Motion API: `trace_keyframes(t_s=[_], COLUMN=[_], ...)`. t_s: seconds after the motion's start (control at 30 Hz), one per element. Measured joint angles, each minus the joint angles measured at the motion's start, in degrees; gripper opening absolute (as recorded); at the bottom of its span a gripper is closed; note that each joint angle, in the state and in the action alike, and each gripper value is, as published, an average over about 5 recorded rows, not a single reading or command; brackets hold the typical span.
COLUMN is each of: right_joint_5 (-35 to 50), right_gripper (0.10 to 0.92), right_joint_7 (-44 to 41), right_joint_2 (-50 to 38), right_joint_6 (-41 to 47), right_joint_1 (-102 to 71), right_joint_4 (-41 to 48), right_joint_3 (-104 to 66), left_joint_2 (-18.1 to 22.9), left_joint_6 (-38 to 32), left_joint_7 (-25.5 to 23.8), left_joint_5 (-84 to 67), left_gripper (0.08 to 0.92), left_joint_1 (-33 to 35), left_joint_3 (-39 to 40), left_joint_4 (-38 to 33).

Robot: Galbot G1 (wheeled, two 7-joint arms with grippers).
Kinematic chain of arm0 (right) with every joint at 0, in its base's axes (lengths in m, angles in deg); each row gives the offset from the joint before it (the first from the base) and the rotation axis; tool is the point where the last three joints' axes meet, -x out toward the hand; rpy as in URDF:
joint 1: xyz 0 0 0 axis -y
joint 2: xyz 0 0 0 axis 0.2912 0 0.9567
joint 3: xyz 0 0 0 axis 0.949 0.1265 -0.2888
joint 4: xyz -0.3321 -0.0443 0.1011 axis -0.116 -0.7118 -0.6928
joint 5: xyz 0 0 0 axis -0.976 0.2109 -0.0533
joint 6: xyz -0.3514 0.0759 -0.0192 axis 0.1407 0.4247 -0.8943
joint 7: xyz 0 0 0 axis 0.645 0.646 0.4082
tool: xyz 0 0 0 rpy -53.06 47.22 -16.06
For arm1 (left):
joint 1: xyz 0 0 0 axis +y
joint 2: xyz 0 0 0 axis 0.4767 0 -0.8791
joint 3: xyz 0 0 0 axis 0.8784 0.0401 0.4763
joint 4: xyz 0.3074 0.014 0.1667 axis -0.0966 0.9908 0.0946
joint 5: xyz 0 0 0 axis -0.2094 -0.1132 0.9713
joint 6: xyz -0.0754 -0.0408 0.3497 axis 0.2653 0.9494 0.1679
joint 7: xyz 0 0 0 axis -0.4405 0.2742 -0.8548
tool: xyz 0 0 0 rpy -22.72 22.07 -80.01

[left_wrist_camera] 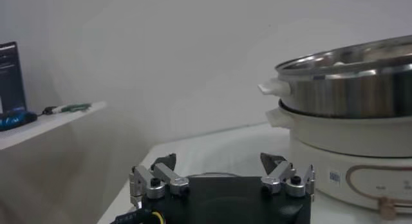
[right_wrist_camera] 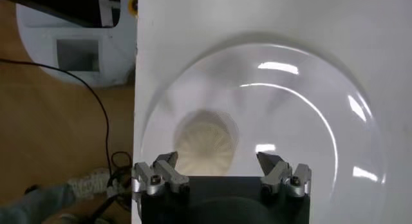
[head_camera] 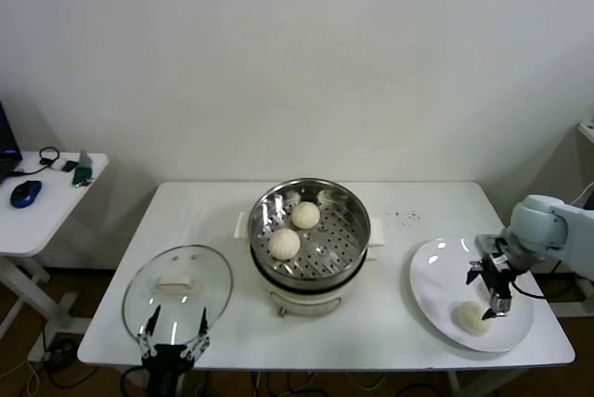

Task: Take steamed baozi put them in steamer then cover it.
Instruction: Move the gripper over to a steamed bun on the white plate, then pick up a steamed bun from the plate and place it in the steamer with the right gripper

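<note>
Head view showed our right gripper, jaws wide, just above a baozi on the plate; an off-centre closing could push it away.

White plate, side table, blue mouse

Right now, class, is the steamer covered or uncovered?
Uncovered. The steamer stands open with two baozi visible inside, and the glass cover lies flat on the table to its left.
</note>
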Motion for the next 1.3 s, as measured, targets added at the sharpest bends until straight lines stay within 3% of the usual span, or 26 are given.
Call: trace_keyframes(t_s=[0.5, 0.87, 1.3], right_joint_5=[-2.7, -3.0, -1.8], right_gripper=[0.818, 0.696, 0.687], right_joint_7=[0.0, -0.2, -2.3], right_joint_2=[1.5, 1.7, 4.4], right_joint_6=[-0.3, -0.6, -4.6], right_joint_1=[-7.7, -8.5, 2.7], right_joint_4=[3.1, 3.5, 2.3], right_joint_3=[-5.4, -6.3, 0.2], left_joint_2=[0.3, 0.3, 0.3], left_joint_6=[0.0, 0.0, -0.1], left_joint_7=[0.1, 0.2, 0.2], left_joint_5=[0.4, 0.4, 0.5], left_gripper=[0.823, 0.823, 0.823], left_joint_1=[-0.1, -0.1, 0.2], left_joint_3=[-0.1, -0.1, 0.1], left_joint_4=[0.5, 0.4, -0.2])
